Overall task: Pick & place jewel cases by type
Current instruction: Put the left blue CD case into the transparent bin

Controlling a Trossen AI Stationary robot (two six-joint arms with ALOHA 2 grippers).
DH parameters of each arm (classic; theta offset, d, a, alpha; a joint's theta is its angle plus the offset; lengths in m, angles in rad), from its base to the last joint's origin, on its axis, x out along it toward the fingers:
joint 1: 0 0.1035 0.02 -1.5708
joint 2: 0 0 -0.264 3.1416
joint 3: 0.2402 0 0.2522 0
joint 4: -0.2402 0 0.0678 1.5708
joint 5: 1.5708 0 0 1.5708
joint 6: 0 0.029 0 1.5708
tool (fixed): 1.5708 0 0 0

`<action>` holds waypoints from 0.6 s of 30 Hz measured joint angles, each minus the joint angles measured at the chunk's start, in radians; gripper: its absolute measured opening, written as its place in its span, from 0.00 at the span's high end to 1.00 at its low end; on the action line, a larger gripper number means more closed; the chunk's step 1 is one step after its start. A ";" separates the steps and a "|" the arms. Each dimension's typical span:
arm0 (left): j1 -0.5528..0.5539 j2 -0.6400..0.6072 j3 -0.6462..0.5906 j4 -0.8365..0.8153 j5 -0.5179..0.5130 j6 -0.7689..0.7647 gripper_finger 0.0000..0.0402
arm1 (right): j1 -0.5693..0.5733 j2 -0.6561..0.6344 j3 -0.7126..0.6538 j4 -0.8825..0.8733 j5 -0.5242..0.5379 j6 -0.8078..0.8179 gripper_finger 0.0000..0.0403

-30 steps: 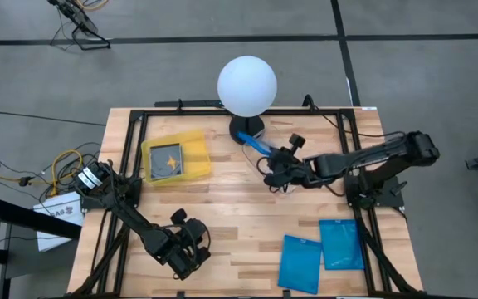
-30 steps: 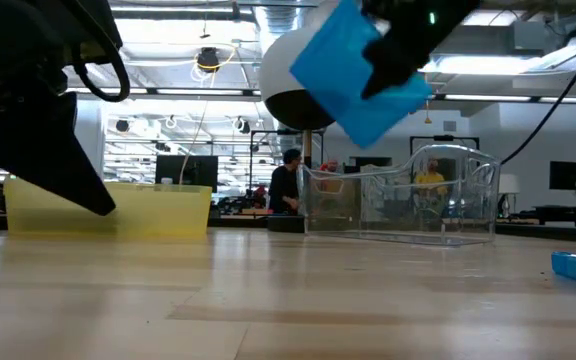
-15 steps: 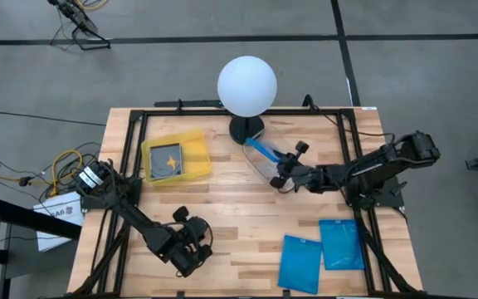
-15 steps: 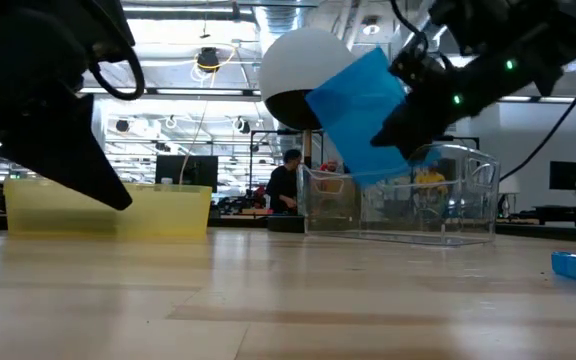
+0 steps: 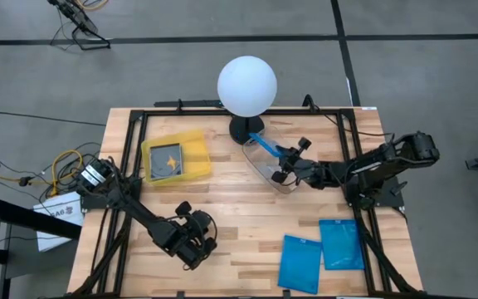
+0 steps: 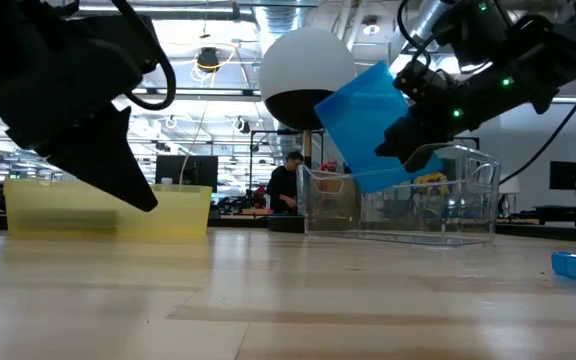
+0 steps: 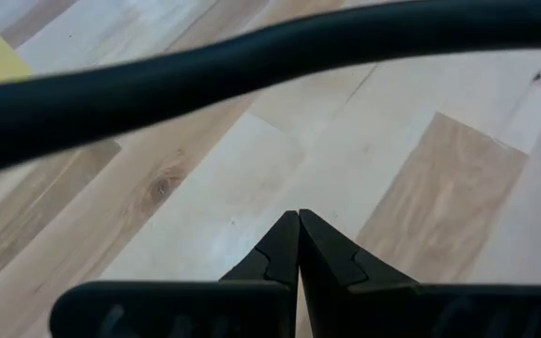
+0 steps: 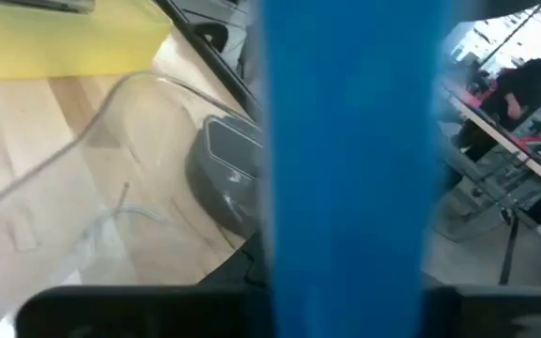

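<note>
A bright blue jewel case [image 6: 360, 118] stands on edge, tilted, partly inside the clear plastic tray [image 6: 438, 200], with my right gripper [image 5: 287, 159] starting to open on it. In the right wrist view the case [image 8: 350, 141] fills the middle and hides the fingertips. Two more blue jewel cases [image 5: 299, 262] [image 5: 340, 243] lie flat at the near right of the table. A dark case [image 5: 169, 159] lies in the yellow tray [image 5: 196, 141]. My left gripper [image 7: 299, 223] is shut with nothing in it, low over bare wood at the near left [image 5: 193, 242]. My right gripper has the blue jewel case between its two fingers at its right-hand edge [image 6: 396, 135]. The fingers come from the table's right, slanting a little down. The case is lifted clear, on edge and tilted, its lower corner [image 6: 370, 184] down inside the clear tray.
A white globe lamp [image 5: 246, 85] stands on a dark base at the far middle, just behind the clear tray [image 5: 265, 172]. A black frame [image 5: 128, 149] runs round the table's edges. Bare wood lies between the two arms at the middle and near side.
My right gripper has gone down toward the clear tray with the blue case and drawn a little toward the table's right edge. The case has sunk from high above the tray to partly inside it, still tilted. My left gripper has drifted slightly toward the table's far side.
</note>
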 joint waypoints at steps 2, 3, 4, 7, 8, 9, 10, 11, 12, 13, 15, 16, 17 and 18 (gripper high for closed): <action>0.006 0.000 0.000 0.000 0.003 0.000 1.00 | -0.009 0.000 0.000 -0.003 -0.010 0.000 0.86; 0.009 0.000 0.000 0.000 0.010 0.001 1.00 | -0.012 0.000 0.000 -0.004 -0.018 0.000 0.85; 0.012 0.000 0.000 0.000 0.021 0.008 1.00 | -0.015 0.000 0.000 -0.004 -0.033 0.000 0.84; 0.019 0.000 0.000 0.001 0.060 0.030 1.00 | -0.020 0.000 0.000 -0.004 -0.083 0.000 0.80; 0.021 0.000 0.000 0.001 0.068 0.030 1.00 | -0.021 0.000 0.000 -0.004 -0.093 0.000 0.79; 0.023 0.000 0.000 0.001 0.074 0.030 1.00 | -0.021 0.000 0.000 -0.004 -0.099 0.000 0.79; 0.024 0.000 0.000 0.001 0.074 0.031 1.00 | -0.021 0.000 0.000 -0.006 -0.102 0.001 0.78; 0.024 0.000 0.000 0.001 0.074 0.031 1.00 | -0.021 0.000 0.000 -0.010 -0.102 0.005 0.77; 0.024 0.000 0.000 0.001 0.074 0.032 1.00 | -0.021 0.000 0.000 -0.016 -0.103 0.008 0.77; 0.024 0.000 0.000 0.001 0.074 0.032 1.00 | -0.021 0.000 0.001 -0.022 -0.104 0.008 0.76; 0.024 0.000 0.000 0.001 0.074 0.032 1.00 | -0.021 0.000 0.001 -0.032 -0.104 0.009 0.75; 0.024 0.000 0.000 0.001 0.074 0.033 1.00 | -0.021 0.000 0.001 -0.038 -0.104 0.009 0.74; 0.024 0.000 0.000 0.001 0.074 0.033 1.00 | -0.021 0.000 0.001 -0.045 -0.104 0.009 0.74; 0.024 0.000 0.000 0.001 0.074 0.033 1.00 | -0.021 0.000 0.001 -0.048 -0.105 0.009 0.73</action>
